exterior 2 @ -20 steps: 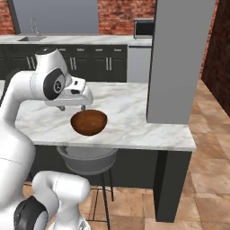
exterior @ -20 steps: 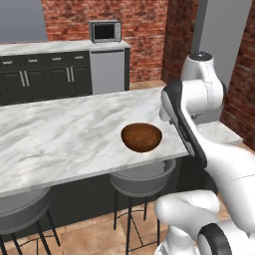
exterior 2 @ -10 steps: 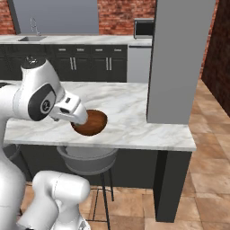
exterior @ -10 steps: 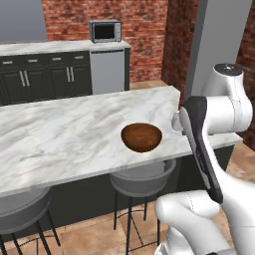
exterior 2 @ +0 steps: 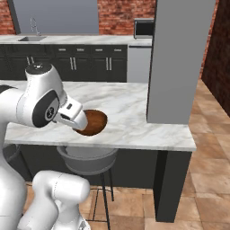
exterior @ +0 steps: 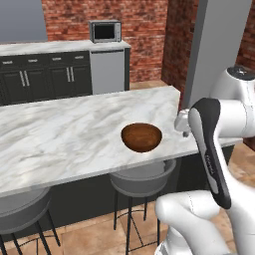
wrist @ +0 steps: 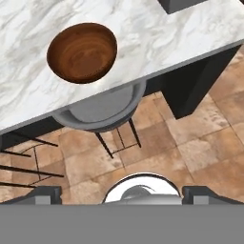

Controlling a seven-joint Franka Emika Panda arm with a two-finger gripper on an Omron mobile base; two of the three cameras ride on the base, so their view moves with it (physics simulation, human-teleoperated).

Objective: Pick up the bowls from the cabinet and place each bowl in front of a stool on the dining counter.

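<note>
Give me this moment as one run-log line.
phase: retreating after placement | wooden bowl: upright on dining counter, in front of stool | gripper: open, empty, clear of bowl

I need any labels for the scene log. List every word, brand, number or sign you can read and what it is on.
None can be read.
Microwave: no brand or digits legible on its front.
Wooden bowl: plain, unmarked.
Dining counter: only grey veining.
Robot arm: a thin dark strip with faint marks, too small to read.
</note>
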